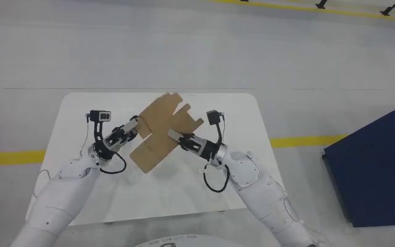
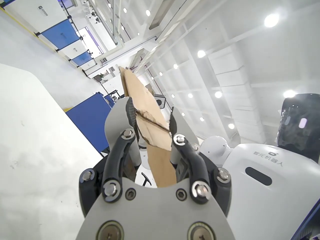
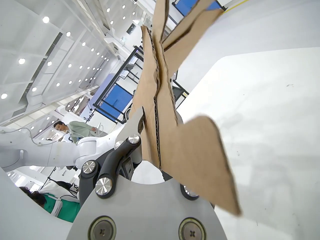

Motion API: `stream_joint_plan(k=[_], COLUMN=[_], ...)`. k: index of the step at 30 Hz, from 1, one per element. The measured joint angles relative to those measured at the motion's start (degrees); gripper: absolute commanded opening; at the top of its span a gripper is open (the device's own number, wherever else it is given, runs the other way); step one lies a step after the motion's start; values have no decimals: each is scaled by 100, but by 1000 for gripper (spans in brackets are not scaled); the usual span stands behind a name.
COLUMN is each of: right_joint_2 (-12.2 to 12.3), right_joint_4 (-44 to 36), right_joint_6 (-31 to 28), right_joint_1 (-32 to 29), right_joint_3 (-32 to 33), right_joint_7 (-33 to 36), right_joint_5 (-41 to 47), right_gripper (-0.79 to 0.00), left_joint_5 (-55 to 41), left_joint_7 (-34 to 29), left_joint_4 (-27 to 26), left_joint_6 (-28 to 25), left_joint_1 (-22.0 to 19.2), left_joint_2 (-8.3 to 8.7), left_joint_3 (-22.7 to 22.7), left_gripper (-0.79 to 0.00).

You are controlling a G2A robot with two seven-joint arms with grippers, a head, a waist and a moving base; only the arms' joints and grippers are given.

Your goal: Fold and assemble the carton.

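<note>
The white table (image 1: 185,191) is taking up the middle of the top view, its rounded corners showing on the far side. In the wrist views its bare surface is lying below the held cardboard.

The carton (image 1: 162,126) is hanging in the air above the far half of the table, between the two arms and touching the tabletop nowhere that can be seen. It is a flattened blank of plain brown corrugated cardboard. Its long axis is running on a diagonal, from the near left, where the plain squared end is sitting, toward the far right. The notched flaps are pointing away from the robot at that far end. It is not forming a box: the panels are lying folded against each other. In the right wrist view the carton (image 3: 162,116) is showing its fluted cut edges, with flaps splaying apart at the far end and one rounded flap drooping toward the table. In the left wrist view the carton (image 2: 140,93) is appearing edge-on and narrow, with a dark creased tear where it is pinched.

The left gripper (image 1: 131,129) is pinching the carton's left edge, both fingers (image 2: 130,111) pressing on the board. The right gripper (image 1: 176,137) is clamping the right side near the flaps, one finger (image 3: 135,122) lying flat against the cardboard.
</note>
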Motion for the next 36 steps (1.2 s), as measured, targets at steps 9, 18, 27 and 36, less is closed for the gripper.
stream_joint_plan(k=[9,18,27,36], right_joint_2=[-9,-13,-9,11], right_joint_4=[-33,-32,-41,-38], right_joint_6=[101,111,104,-70], right_joint_1=[-5,28,13,-92], right_joint_3=[-24,-59,-45,118], right_joint_7=[-47,52,88,82], right_joint_5=[-101,-106,-131,73], right_gripper=[-785,-785,-785,-785], left_joint_5=[185,671,848,695], left_joint_7=[-37,343,587,595], left_joint_4=[-124,218,491,534], left_joint_6=[40,-215,-358,-589], left_joint_1=[80,-131,-380,-359], left_joint_2=[79,-22,-157,-135], left_joint_3=[-102,190,490,455], left_gripper=[-394,-425,-585,-680])
